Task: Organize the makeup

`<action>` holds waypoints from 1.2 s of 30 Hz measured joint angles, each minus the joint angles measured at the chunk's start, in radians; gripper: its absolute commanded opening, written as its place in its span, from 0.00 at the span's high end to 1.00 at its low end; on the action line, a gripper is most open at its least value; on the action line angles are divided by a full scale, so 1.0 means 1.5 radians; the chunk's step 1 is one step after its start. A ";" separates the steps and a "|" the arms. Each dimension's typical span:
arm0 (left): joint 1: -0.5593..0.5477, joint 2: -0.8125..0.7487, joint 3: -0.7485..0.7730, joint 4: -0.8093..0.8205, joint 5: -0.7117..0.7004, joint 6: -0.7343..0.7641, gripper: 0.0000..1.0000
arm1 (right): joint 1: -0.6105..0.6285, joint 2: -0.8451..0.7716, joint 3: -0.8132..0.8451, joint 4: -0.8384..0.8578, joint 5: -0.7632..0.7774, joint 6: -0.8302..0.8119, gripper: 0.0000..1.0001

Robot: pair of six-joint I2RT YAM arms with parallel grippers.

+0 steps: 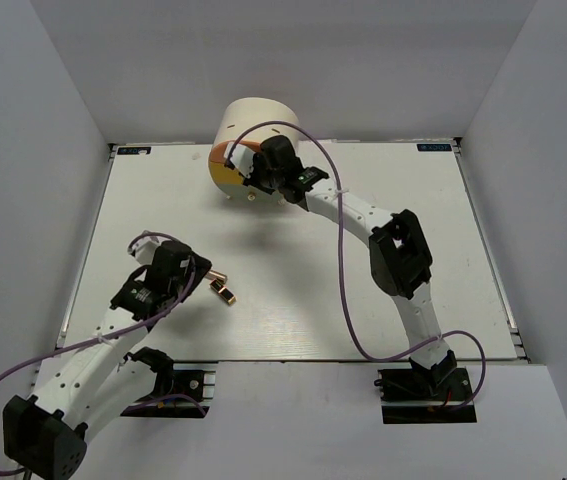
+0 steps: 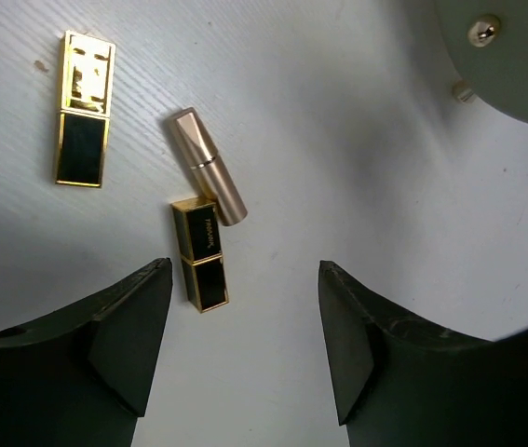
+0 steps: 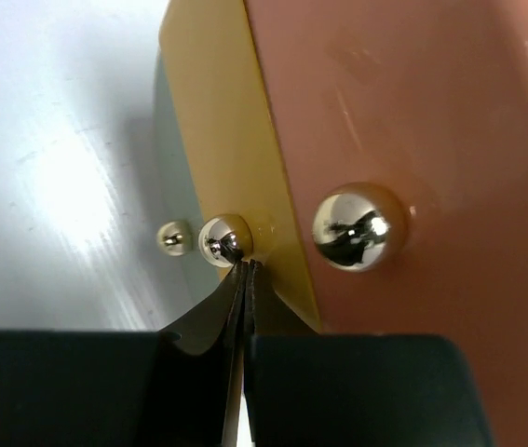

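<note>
On white table (image 1: 293,300), grey walls (image 1: 43,100) | left jaws released above gold-black lipstick (image 2: 198,253) | right jaws clenched at drawer knob (image 3: 224,239)

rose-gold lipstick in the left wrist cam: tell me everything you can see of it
The rose-gold lipstick is a slim, closed tube with a pinkish-gold metallic sheen. One end is faceted and tapering, the other a round barrel. It lies flat on the white table, diagonal in the left wrist view, with the faceted end to the upper left. Its barrel end appears to touch the top corner of a gold-black lipstick. Nothing grips it; the open left gripper hovers off it.
</note>
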State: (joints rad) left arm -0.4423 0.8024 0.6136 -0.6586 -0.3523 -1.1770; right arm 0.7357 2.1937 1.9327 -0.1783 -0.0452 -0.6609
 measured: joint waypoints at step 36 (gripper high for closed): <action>0.034 0.689 0.011 0.977 0.138 -0.097 0.58 | -0.157 -0.317 -0.403 0.017 -0.213 0.170 0.64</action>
State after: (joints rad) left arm -0.3920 1.8359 0.6300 0.8062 -0.1448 -1.3220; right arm 0.5007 1.7176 1.3289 -0.1535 -0.3649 -0.4057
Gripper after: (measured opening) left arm 0.331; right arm 0.362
